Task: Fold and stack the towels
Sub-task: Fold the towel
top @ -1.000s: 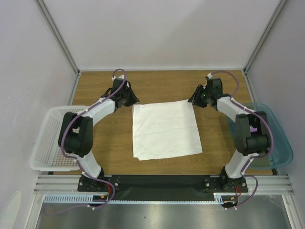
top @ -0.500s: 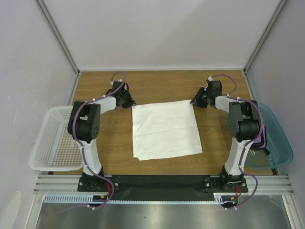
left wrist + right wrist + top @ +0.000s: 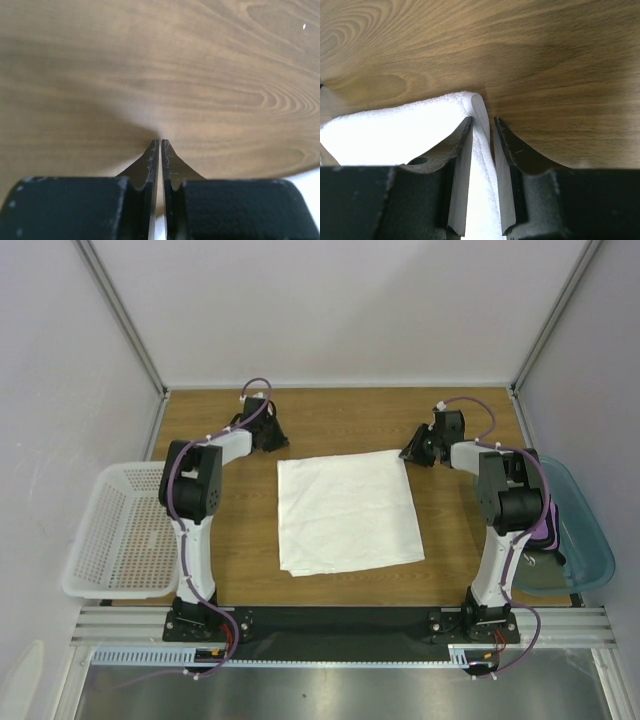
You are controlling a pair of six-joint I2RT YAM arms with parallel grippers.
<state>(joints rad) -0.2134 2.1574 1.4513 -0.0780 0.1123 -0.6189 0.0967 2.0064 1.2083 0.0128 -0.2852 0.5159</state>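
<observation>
Top external view gives you the whole layout. The white towel (image 3: 345, 510) lies flat in the middle of the wooden table (image 3: 340, 412), slightly skewed, with doubled edges showing along its near and left sides.

Containers first. The white perforated basket (image 3: 85, 540) sits at the table's left edge, beside the left arm, and its mesh floor and walls are in plain sight. The translucent teal bin (image 3: 592, 540) sits at the right edge. Part of its inside is hidden behind the right arm, but you can see dark and purple cloth-like things in it.

Now the grippers. The right gripper (image 3: 412, 452) is down at the towel's far right corner. In the right wrist view a raised fold of white terry cloth runs up between its two fingers (image 3: 457, 145), so those jaws stand part open around the towel's corner, and the rest of the cloth trails off to the left over the wood.

The left gripper (image 3: 272, 435) is near the far left corner but apart from it, over bare wood. In the left wrist view its fingers (image 3: 150, 160) stand pressed almost together — only a hairline slit between them — and nothing sits between the tips. Those jaws are closed on nothing, and the tips hang just above the wood grain.
</observation>
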